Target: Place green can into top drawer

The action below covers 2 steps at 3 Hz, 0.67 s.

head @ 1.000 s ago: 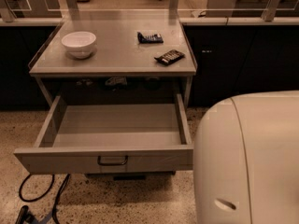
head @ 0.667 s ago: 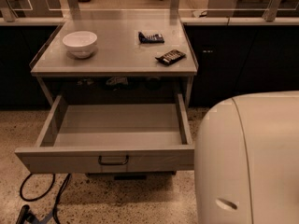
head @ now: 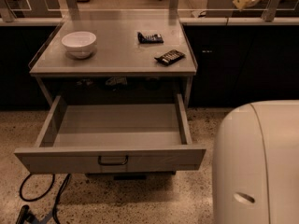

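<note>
The top drawer (head: 110,160) is pulled fully open below the grey tabletop; its inside shows empty, and its front panel carries a small dark wire handle (head: 112,161). The green can is not in view anywhere. Part of my gripper is in view at the top right edge; a large white rounded part of my body (head: 259,164) fills the lower right corner.
On the grey tabletop (head: 117,55) stand a white bowl (head: 79,43) at the left and two flat dark snack packets (head: 150,38) (head: 169,57) at the right. Dark cabinets flank the table. A black cable (head: 42,197) lies on the speckled floor at lower left.
</note>
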{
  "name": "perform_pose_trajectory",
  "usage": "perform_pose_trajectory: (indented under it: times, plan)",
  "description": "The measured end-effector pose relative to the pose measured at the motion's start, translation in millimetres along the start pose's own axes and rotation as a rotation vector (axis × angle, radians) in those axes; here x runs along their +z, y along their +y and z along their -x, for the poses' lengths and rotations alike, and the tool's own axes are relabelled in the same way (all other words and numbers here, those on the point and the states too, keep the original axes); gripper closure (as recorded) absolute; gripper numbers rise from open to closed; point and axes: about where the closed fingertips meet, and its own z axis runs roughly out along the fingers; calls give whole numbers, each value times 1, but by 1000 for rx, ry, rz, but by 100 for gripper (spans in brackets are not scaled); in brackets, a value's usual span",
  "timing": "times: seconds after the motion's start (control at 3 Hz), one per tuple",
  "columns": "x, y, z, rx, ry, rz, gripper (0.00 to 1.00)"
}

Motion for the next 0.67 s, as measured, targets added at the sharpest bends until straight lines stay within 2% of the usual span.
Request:
perform_pose_trajectory:
  times: [0.33,0.67]
  plan:
    - [6,-29,-21,-18,5,-40,100]
    - [10,-29,-16,-20,-7,-43,100]
